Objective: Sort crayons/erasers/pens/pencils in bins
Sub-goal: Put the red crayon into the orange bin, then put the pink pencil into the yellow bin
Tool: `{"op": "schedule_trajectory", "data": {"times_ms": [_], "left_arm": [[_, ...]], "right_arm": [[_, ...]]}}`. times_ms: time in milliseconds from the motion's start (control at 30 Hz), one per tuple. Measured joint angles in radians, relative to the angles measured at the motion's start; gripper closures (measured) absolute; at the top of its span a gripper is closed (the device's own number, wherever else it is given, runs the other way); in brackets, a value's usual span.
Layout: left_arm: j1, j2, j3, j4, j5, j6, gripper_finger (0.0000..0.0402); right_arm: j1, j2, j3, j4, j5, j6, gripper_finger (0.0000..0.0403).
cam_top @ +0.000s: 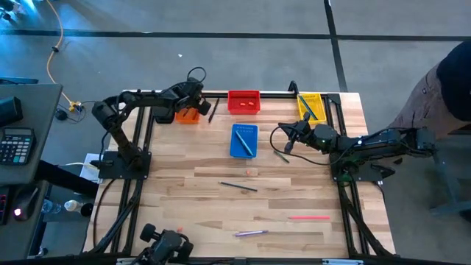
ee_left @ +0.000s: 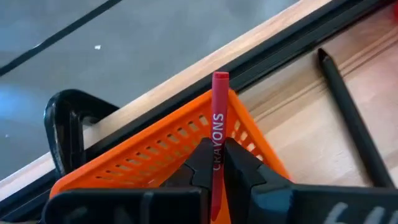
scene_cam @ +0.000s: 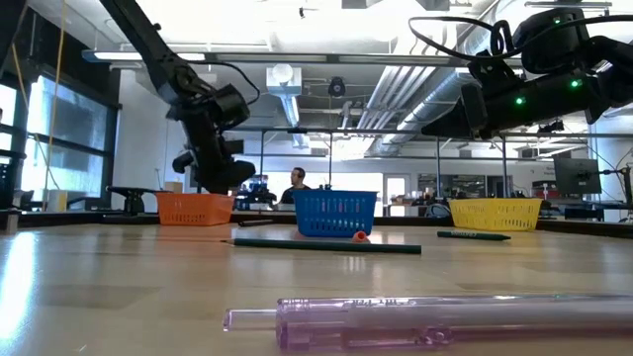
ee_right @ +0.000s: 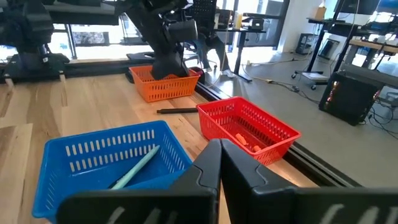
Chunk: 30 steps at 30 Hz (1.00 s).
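Left gripper [ee_left: 214,165] is clamped on our crayon [ee_left: 217,130], held lengthwise directly above the orange bin [ee_left: 155,149].

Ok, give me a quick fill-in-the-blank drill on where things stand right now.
1. The left hand holds a red ____ above the orange bin.
2. The teal pen lies inside the ____ bin.
3. The right hand is ____ and holds nothing.
4. The clear purple pen lies on the ____.

Missing words: crayon; blue; shut; table
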Motion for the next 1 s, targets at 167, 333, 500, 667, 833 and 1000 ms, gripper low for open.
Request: {"op": "schedule_trajectory", "data": {"times_ms": [167,333,500,667,833,1000], "left_arm": [[0.004,0.0,0.0,-0.018,-0.008,-0.013,0.0397],[0.009,-0.002,0.0,-0.073,-0.005,-0.031,0.0394],[0.008,-0.002,0.0,-0.114,-0.022,-0.045,0.0384],[0.004,-0.017,0.0,-0.125,-0.023,-0.043,0.0358],[-0.009,-0.078,0.001,-0.125,-0.034,-0.005,0.0325],[-0.03,-0.161,0.001,-0.138,-0.048,0.011,0.0314]], "right_arm": [[0.0,0.0,0.0,0.0,0.0,-0.002,0.0403],[0.0,0.0,0.0,0.0,0.0,-0.002,0.0403],[0.0,0.0,0.0,0.0,0.0,-0.002,0.0403],[0.0,0.0,0.0,0.0,0.0,-0.002,0.0403],[0.0,0.0,0.0,0.0,0.0,-0.002,0.0403],[0.0,0.0,0.0,0.0,0.0,-0.002,0.0403]]}}
